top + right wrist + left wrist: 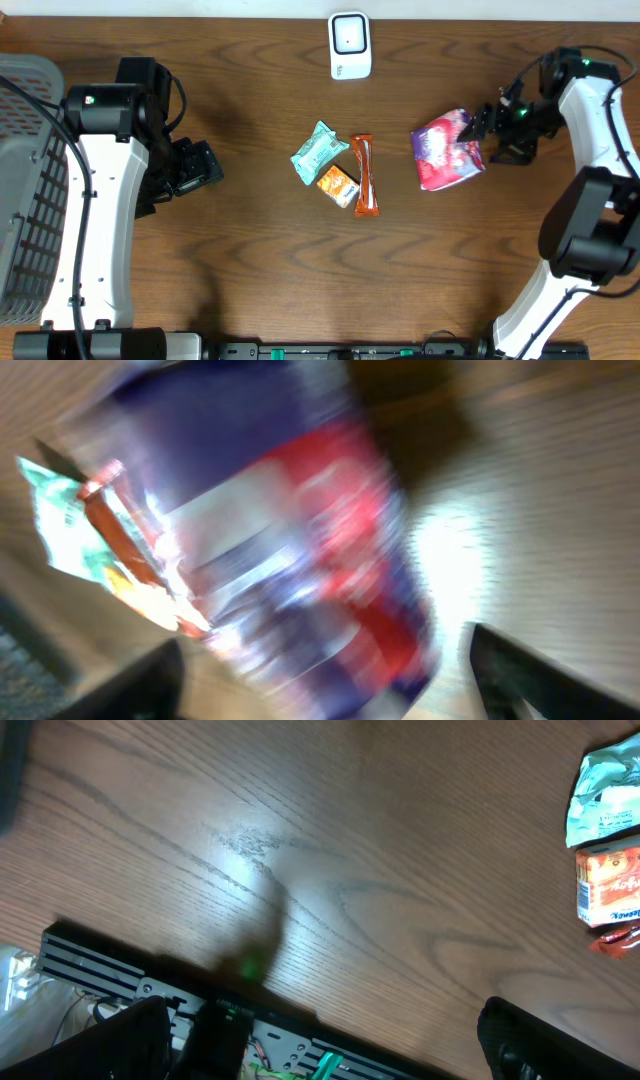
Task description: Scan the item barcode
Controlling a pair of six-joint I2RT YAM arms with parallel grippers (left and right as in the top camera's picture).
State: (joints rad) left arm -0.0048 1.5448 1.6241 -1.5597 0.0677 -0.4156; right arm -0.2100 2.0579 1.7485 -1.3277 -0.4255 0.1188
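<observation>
Overhead: bag (447,152) is in the air above the tabletop (250,260), front-right of the scanner (350,45); right gripper (486,138) spread wide at its edge, left gripper (200,166) wide open, empty, front-left of scanner.

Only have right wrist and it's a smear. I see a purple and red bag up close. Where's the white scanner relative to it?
Observer: From overhead, the white scanner sits at the far edge of the table, about centre. The bag is in the air above the wood apart from it, nearer the robot and off to its right, with the right gripper at the bag's outer edge.
Operator: Left arm in the way?
Observer: No. The left gripper is open with nothing between its fingers. It is over bare wood on the left side of the table, well away from both the bag and the scanner.
</observation>
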